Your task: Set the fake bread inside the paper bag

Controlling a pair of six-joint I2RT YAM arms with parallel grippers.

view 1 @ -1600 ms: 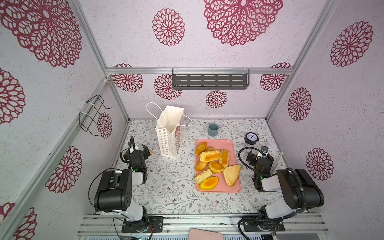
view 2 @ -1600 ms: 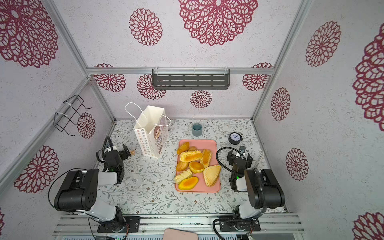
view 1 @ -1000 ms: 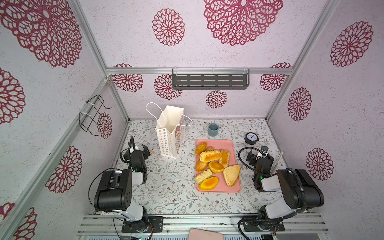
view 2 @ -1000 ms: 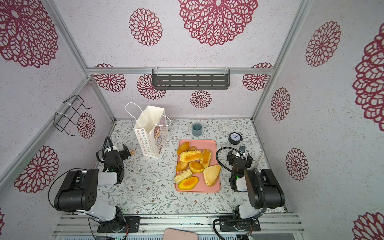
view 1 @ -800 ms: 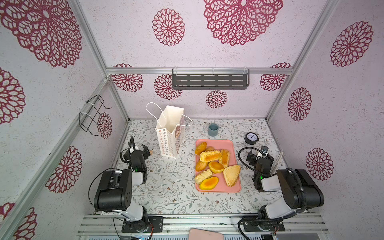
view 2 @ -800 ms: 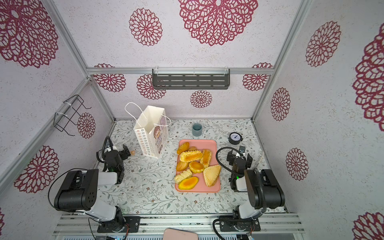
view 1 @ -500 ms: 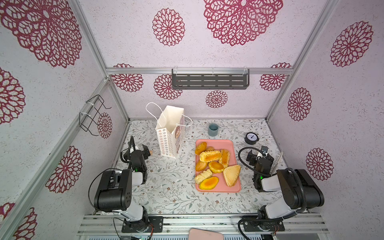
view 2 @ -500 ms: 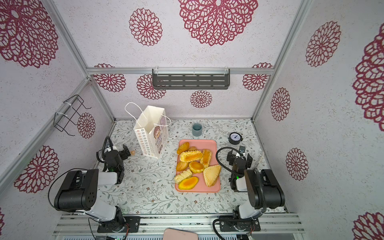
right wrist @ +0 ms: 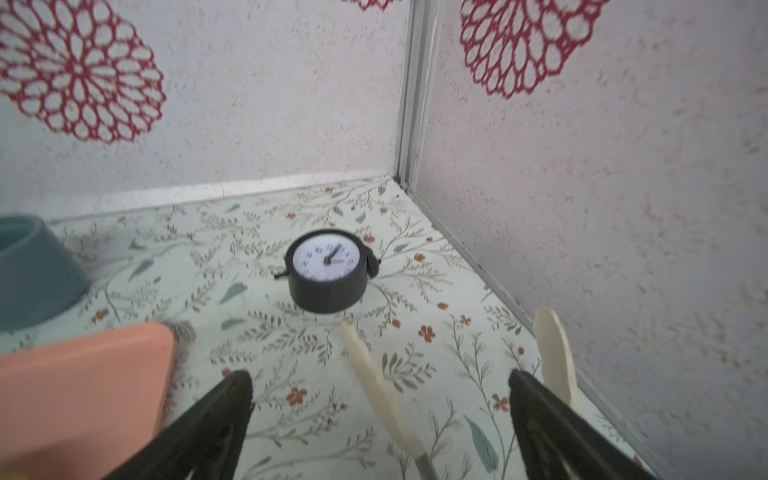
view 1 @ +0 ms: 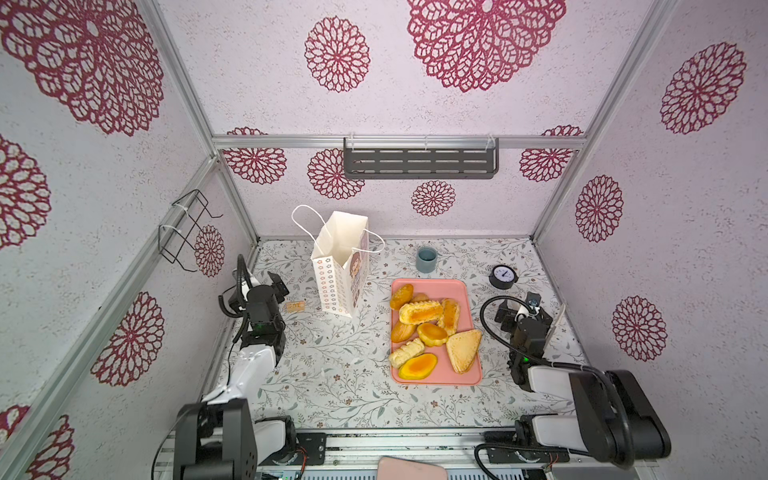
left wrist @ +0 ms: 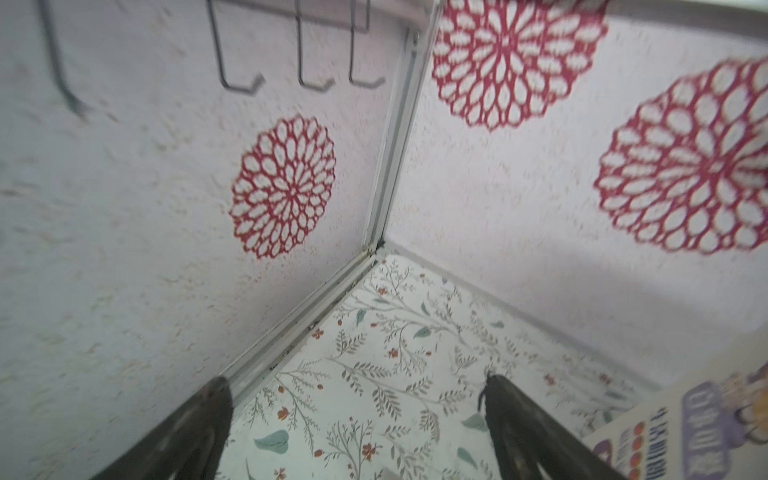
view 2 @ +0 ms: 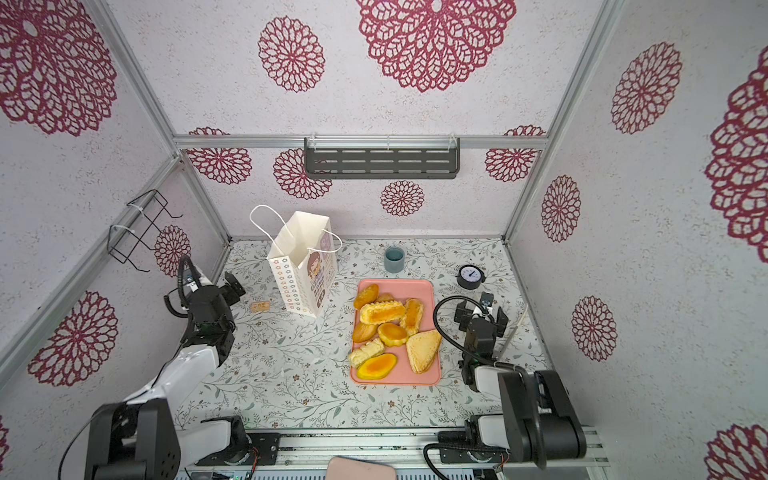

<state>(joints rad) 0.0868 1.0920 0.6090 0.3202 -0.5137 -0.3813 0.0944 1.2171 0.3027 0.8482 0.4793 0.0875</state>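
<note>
The fake bread (view 1: 432, 328) (view 2: 388, 328) lies as several golden and orange pieces piled on a pink tray (view 1: 432, 286) (view 2: 397, 286) right of centre in both top views. Left of the tray the white paper bag (view 1: 340, 266) (view 2: 301, 266) stands upright with its mouth open; a corner of it (left wrist: 685, 424) shows in the left wrist view. My left gripper (view 1: 272, 286) (view 2: 226, 291) (left wrist: 357, 384) hangs open and empty by the left wall, beside the bag. By the right wall, beside the tray, my right gripper (view 1: 521, 307) (view 2: 478, 309) (right wrist: 380, 377) is open and empty.
A blue cup (view 1: 426, 259) (right wrist: 29, 274) and a small black clock (view 1: 503, 276) (right wrist: 328, 266) stand behind the tray. A small tan piece (view 1: 295, 306) lies between the left gripper and the bag. A cream flat utensil (view 1: 555, 322) (right wrist: 374, 374) lies under the right gripper.
</note>
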